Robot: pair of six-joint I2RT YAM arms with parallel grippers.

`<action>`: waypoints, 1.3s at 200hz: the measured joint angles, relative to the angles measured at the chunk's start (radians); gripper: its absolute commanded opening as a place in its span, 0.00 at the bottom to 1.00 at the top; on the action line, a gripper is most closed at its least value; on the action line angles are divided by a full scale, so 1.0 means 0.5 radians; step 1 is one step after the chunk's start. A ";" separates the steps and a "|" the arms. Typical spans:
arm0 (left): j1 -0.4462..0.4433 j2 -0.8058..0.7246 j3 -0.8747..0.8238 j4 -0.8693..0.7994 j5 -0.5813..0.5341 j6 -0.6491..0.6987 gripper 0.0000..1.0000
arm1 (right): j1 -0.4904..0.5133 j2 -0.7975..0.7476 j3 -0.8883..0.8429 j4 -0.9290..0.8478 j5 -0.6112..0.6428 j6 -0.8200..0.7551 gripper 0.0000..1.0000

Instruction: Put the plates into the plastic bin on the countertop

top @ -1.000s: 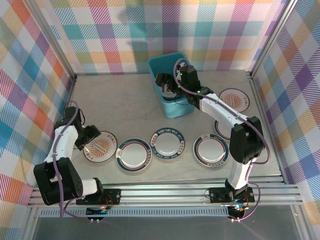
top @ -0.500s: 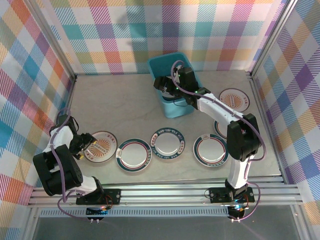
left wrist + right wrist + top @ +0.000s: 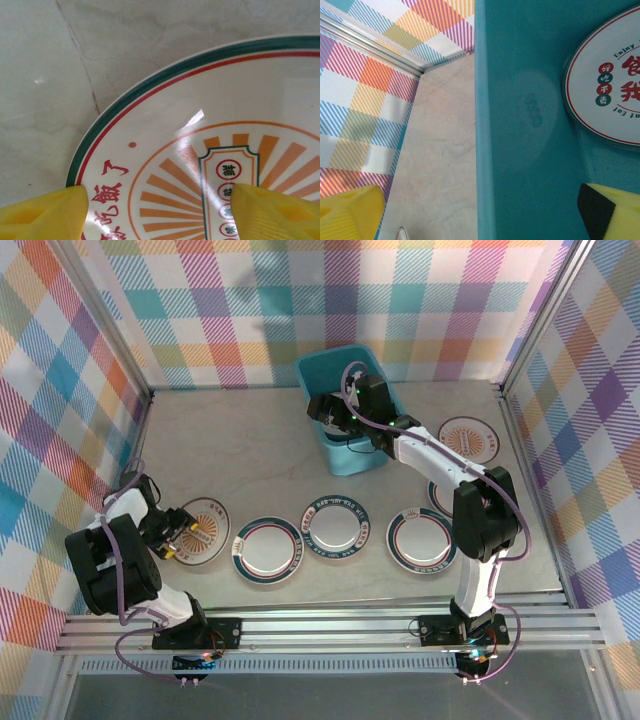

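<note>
Left arm (image 3: 120, 515) has folded lower — left gripper (image 3: 160, 200) spread wide over sunburst plate (image 3: 235, 115), right gripper (image 3: 480, 205) spread wide — straddling plastic bin (image 3: 520, 125) wall.

I'm seeing plaid walls (image 3: 330, 300) standing beyond and left of right gripper (image 3: 324, 410). Aluminium rail (image 3: 370, 42) running along wall foot, up-left of it. Front rails (image 3: 330, 625) lying well to the near side of it.

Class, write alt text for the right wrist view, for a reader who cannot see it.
A white plate with red lettering sits inside the teal plastic bin. The open right gripper straddles its wall, one finger over the countertop.
</note>
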 measured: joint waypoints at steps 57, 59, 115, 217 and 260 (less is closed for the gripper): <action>-0.010 -0.112 0.000 -0.007 0.039 -0.001 0.75 | -0.015 0.002 -0.005 0.024 -0.007 0.011 0.99; -0.010 -0.122 0.000 -0.007 0.040 -0.001 0.75 | -0.017 0.002 -0.006 0.027 -0.008 0.015 0.99; -0.018 -0.208 0.018 -0.114 0.039 -0.001 0.75 | -0.024 0.041 -0.034 0.092 -0.046 0.062 0.99; -0.022 -0.132 0.057 -0.227 -0.194 -0.047 0.80 | -0.067 0.047 -0.071 0.152 -0.116 0.100 0.99; -0.108 0.014 0.056 -0.199 -0.194 -0.055 0.79 | -0.077 0.071 -0.069 0.167 -0.140 0.106 0.99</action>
